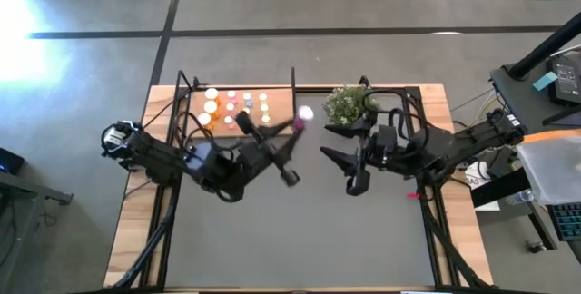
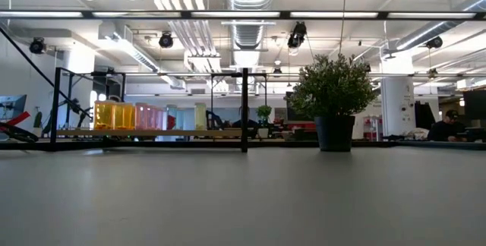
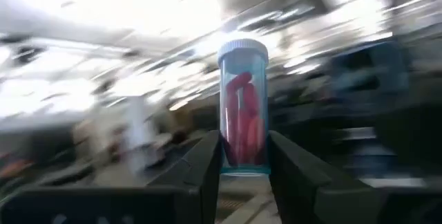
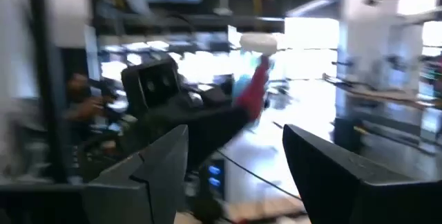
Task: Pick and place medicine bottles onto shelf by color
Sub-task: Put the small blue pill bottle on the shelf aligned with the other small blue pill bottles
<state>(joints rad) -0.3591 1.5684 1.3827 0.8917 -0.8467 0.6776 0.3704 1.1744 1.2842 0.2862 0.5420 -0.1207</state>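
My left gripper (image 1: pixel 292 127) is shut on a red bottle (image 3: pixel 243 106) with a white cap, held above the table just right of the shelf (image 1: pixel 238 87). The bottle also shows in the high view (image 1: pixel 304 113) and the right wrist view (image 4: pixel 255 79). The light-brown shelf (image 2: pixel 152 133) carries orange (image 2: pixel 114 115), pink (image 2: pixel 149 116) and yellow (image 2: pixel 200 116) bottles standing on their bases. My right gripper (image 1: pixel 330 145) is open and empty, a little to the right of the held bottle. Neither gripper shows in the low view. My left gripper pinches the red bottle's lower half (image 3: pixel 243 156) between its two fingers (image 3: pixel 207 165), one on each side. The bottle stands out beyond the fingertips, its white cap (image 3: pixel 243 48) pointing away from the gripper. It is lifted clear of the table.
A green potted plant (image 1: pixel 350 103) stands at the far edge, right of the shelf and close to my right gripper; it also shows in the low view (image 2: pixel 334 102). A thin dark upright (image 2: pixel 244 109) marks the shelf's right end. The dark grey mat (image 1: pixel 300 230) spreads toward the near edge.
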